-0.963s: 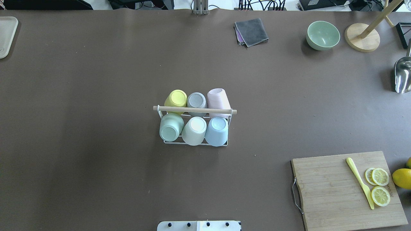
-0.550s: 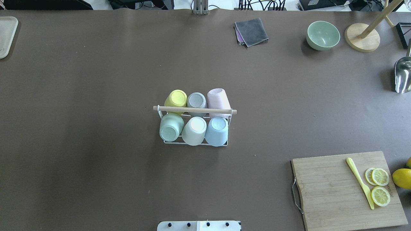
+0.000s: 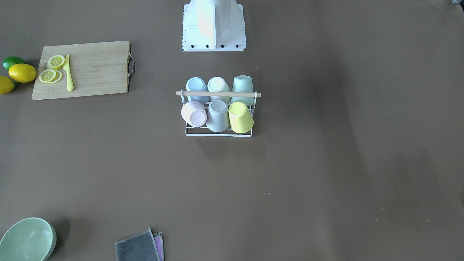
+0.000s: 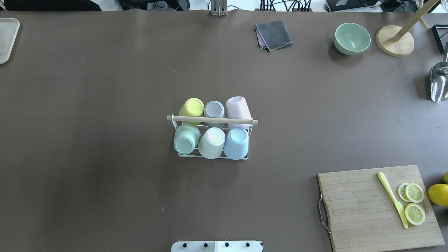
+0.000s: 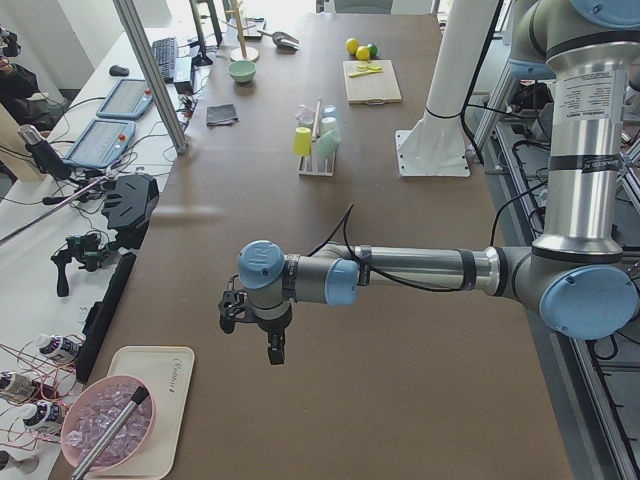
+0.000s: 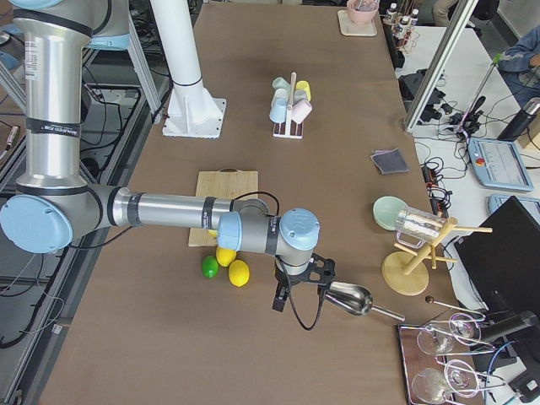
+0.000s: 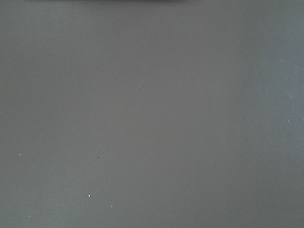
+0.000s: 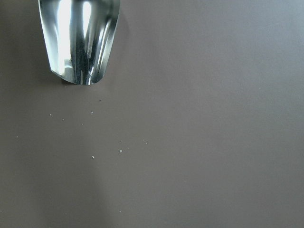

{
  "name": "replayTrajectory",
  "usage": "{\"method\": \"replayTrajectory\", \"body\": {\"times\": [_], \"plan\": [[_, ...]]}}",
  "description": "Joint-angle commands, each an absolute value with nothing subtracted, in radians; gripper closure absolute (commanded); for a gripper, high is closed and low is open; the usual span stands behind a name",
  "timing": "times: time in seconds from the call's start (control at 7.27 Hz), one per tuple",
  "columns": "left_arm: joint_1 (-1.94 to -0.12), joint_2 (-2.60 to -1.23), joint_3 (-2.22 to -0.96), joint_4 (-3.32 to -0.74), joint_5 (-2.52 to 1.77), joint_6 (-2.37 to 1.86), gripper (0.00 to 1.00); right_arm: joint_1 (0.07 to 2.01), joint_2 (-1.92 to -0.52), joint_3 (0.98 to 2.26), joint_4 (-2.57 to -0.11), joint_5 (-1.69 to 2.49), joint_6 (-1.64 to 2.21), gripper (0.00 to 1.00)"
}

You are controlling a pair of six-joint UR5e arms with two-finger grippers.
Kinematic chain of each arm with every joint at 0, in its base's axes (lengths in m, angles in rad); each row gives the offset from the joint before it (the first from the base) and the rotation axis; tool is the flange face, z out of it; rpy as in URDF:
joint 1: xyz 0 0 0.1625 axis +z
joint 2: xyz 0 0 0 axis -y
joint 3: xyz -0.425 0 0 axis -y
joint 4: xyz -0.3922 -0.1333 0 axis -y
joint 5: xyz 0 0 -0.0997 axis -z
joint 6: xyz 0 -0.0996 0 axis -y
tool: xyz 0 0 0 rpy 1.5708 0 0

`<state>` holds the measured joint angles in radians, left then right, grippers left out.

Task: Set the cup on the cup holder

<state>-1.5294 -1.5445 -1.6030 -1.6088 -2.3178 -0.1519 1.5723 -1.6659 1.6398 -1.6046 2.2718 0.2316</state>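
In the front-facing view, the cup holder (image 3: pixel 217 93) stood mid-table, at 6 o'clock from the robot base (image 3: pixel 214 36), carrying six upturned cups (image 3: pixel 218 121). The side views showed the left gripper (image 5: pixel 270 345) over bare table (image 5: pixel 400 400) and the right gripper (image 6: pixel 283 297) at 9 o'clock of a metal scoop (image 6: pixel 348 299); whether either was clenched could not be told. Risk: a further approach could knock the tilted yellow cup (image 3: pixel 240 117) off.

Matt cups (image 4: pixel 211 141), white wire cup holder (image 3: pixel 217 135), wooden rod (image 4: pixel 212 120).
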Motion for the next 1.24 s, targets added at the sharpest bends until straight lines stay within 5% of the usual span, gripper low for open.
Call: {"method": "replayTrajectory", "body": {"times": [0.0, 1.1], "plan": [[-1.529, -1.54, -1.598, -1.609, -2.315, -0.152, 0.02, 1.572, -1.664, 1.641, -1.605, 2.273, 0.233, 0.0], [-1.528, -1.548, -1.598, -1.611, -2.313, -0.152, 0.02, 1.574, -1.661, 1.634, -1.603, 2.299, 0.239, 0.0]]}}
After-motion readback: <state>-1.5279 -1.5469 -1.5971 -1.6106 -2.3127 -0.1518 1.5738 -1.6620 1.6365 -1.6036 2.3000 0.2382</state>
